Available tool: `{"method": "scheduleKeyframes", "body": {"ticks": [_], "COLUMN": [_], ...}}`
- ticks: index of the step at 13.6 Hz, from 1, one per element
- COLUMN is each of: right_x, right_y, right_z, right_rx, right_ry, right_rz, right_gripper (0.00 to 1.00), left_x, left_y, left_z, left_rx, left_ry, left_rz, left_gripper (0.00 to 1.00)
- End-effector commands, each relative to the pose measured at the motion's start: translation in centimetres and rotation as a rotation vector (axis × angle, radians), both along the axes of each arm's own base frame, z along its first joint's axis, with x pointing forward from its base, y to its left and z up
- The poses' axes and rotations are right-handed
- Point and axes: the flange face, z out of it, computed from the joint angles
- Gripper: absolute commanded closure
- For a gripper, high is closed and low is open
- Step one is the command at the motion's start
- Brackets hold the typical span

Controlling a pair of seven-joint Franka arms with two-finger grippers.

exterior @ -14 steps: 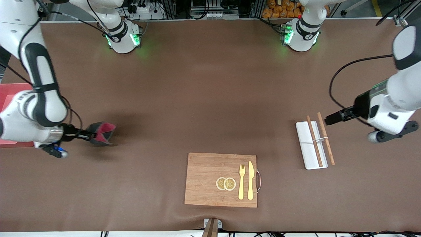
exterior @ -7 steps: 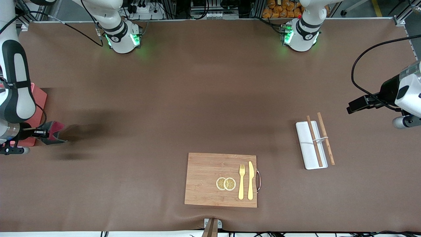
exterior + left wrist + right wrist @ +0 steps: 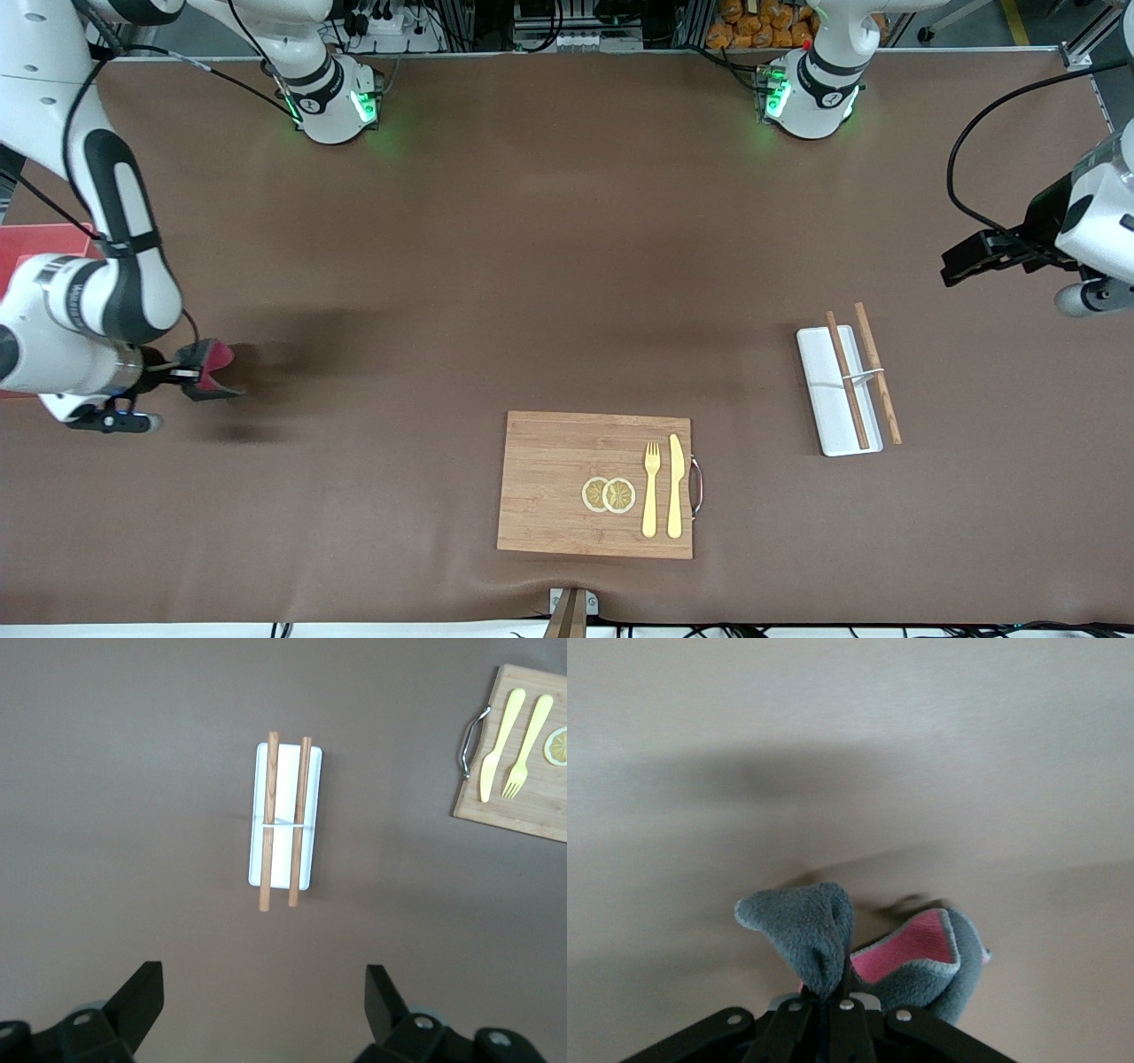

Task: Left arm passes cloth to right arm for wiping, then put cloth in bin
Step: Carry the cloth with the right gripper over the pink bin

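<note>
My right gripper (image 3: 190,372) is shut on the cloth (image 3: 209,367), dark grey with a magenta-pink reverse side, and holds it low over the table at the right arm's end. In the right wrist view the cloth (image 3: 921,961) bunches out of the shut gripper (image 3: 846,994). The pink bin (image 3: 31,244) shows partly at the table's edge, mostly hidden by the right arm. My left gripper (image 3: 951,268) is open and empty, up in the air over the left arm's end of the table. Its fingers (image 3: 142,992) stand wide apart in the left wrist view.
A wooden board (image 3: 549,483) with a fork (image 3: 651,489), a knife (image 3: 676,486) and lemon slices (image 3: 609,494) lies near the front camera. A white tray (image 3: 828,399) with two chopsticks (image 3: 877,372) lies toward the left arm's end; the tray also shows in the left wrist view (image 3: 285,859).
My right gripper swung with the cloth toward the bin, then came back a little toward the table's middle. My left gripper drew away from the white tray toward the table's end.
</note>
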Motion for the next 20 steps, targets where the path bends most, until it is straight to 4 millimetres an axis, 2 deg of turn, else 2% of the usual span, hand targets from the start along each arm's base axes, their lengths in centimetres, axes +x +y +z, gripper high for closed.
{"method": "scheduleKeyframes", "body": {"ticks": [1, 4, 6, 9, 11, 13, 14, 15, 18, 19, 20], "right_x": [0.2, 0.3, 0.2, -0.6, -1.7, -2.4, -3.1, -3.0, -2.5, -2.2, -1.9], "right_y": [2.9, 9.1, 14.9, 22.8, 29.2, 32.4, 34.6, 36.2, 37.0, 35.8, 33.7], "right_z": [0.4, 1.7, 2.6, 2.8, 3.2, 3.6, 4.2, 5.4, 8.2, 9.5, 10.7], "right_rx": [0.04, 0.023, 0.002, -0.034, -0.053, -0.043, -0.014, 0.022, 0.052, 0.053, 0.041], "right_ry": [-0.014, 0.012, 0.013, 0.011, -0.007, -0.025, -0.022, -0.027, -0.054, -0.065, -0.063], "right_rz": [-0.107, -0.205, -0.308, -0.417, -0.485, -0.485, -0.484, -0.504, -0.531, -0.53, -0.527], "right_gripper": [1.0, 1.0, 1.0, 1.0, 1.0, 1.0, 1.0, 1.0, 1.0, 1.0, 1.0], "left_x": [-2.2, -2.2, -2.3, -2.3, -2.3, -2.3, -2.3, -2.4, -2.4, -2.4, -2.3], "left_y": [0.7, 1.1, 0.6, 0.4, 0.7, 0.7, 0.7, 0.7, 0.7, 0.7, 0.8], "left_z": [0.3, 0.5, 0.6, 0.6, 0.6, 0.6, 0.7, 0.8, 0.8, 0.8, 0.8], "left_rx": [-0.014, -0.018, -0.018, -0.019, -0.018, -0.018, -0.018, -0.019, -0.018, -0.018, -0.018], "left_ry": [-0.01, -0.013, -0.016, -0.016, -0.016, -0.016, -0.017, -0.02, -0.019, -0.019, -0.019], "left_rz": [-0.004, 0.004, -0.005, -0.007, -0.004, -0.004, -0.004, -0.004, -0.004, -0.004, -0.002], "left_gripper": [0.0, 0.0, 0.0, 0.0, 0.0, 0.0, 0.0, 0.0, 0.0, 0.0, 0.0]}}
